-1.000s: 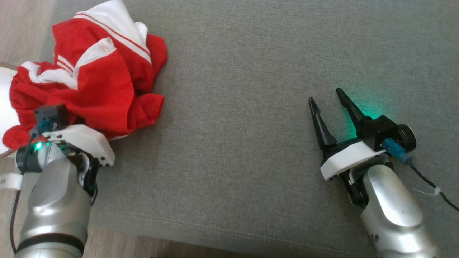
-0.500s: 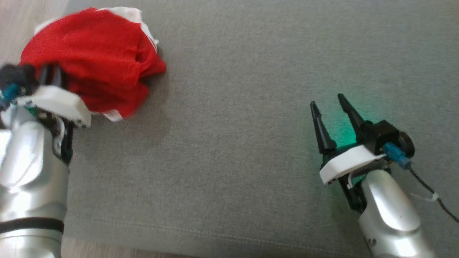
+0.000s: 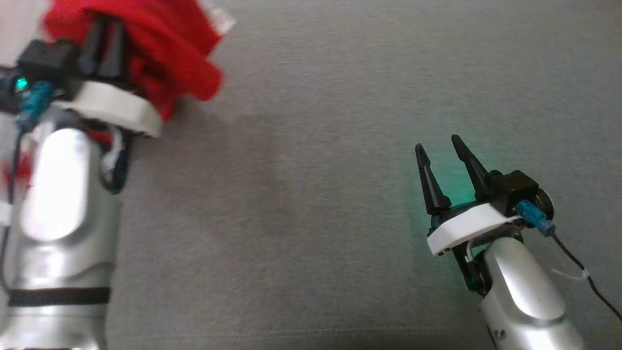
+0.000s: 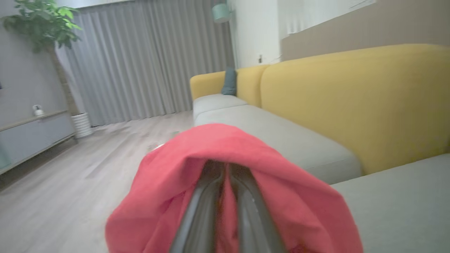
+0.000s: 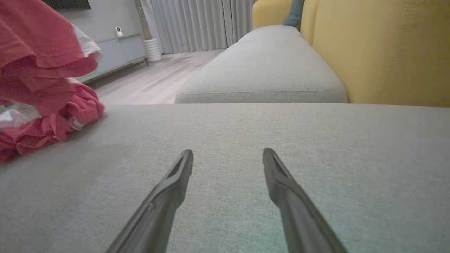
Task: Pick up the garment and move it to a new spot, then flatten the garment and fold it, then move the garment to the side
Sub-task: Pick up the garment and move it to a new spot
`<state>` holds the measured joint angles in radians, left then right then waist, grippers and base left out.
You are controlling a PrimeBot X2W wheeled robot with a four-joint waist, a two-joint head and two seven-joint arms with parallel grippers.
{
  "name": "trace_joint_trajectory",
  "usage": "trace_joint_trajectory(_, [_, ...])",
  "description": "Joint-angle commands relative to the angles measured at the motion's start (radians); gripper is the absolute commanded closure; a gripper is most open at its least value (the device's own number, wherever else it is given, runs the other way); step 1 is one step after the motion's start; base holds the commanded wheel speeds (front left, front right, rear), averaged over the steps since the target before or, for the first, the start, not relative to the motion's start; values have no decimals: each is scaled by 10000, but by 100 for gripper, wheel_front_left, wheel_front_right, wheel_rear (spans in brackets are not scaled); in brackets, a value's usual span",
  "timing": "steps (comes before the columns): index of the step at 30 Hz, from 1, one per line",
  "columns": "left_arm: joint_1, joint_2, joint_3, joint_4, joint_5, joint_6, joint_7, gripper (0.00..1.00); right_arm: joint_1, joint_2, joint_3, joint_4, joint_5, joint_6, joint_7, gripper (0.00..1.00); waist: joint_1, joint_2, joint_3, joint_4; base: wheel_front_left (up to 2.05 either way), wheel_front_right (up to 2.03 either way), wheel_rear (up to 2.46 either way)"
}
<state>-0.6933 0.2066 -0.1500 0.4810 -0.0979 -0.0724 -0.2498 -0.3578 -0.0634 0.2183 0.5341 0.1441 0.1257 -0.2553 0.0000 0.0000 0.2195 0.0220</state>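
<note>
My left pincer is clamped on the red garment, and the cloth drapes over both fingers. The garment is bunched at the far left of the grey sofa cushion, held up clear of it. My right pincer is spread wide and holds nothing, low over the cushion, well apart from the garment.

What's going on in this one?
The left gripper is shut on a bunched red garment, holding it up near the left edge of a grey sofa cushion. In the right wrist view, the lower part of the cloth hangs above the cushion. The right gripper is open and empty, low over the cushion further right. Flattening and folding are not yet done.
</note>
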Motion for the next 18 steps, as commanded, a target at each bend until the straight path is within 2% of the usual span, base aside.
trace_joint_trajectory(1, [-609, 142, 162, -507, 13, -63, -119, 100, -148, 126, 244, -364, 143, 50, -65, 0, 0, 0, -6, -519, 0, 0, 0])
trace_joint_trajectory(11, [-877, -1245, -1052, -878, -188, -172, -119, 100, -346, 130, 521, -733, 623, 50, -65, 0, 0, 0, 288, -2417, 0, 0, 0])
trace_joint_trajectory(18, [-949, -1546, -2111, -222, -624, -104, -120, 100, -503, 130, 696, -949, 932, 50, -65, 0, 0, 0, 699, -3455, 0, 0, 0])
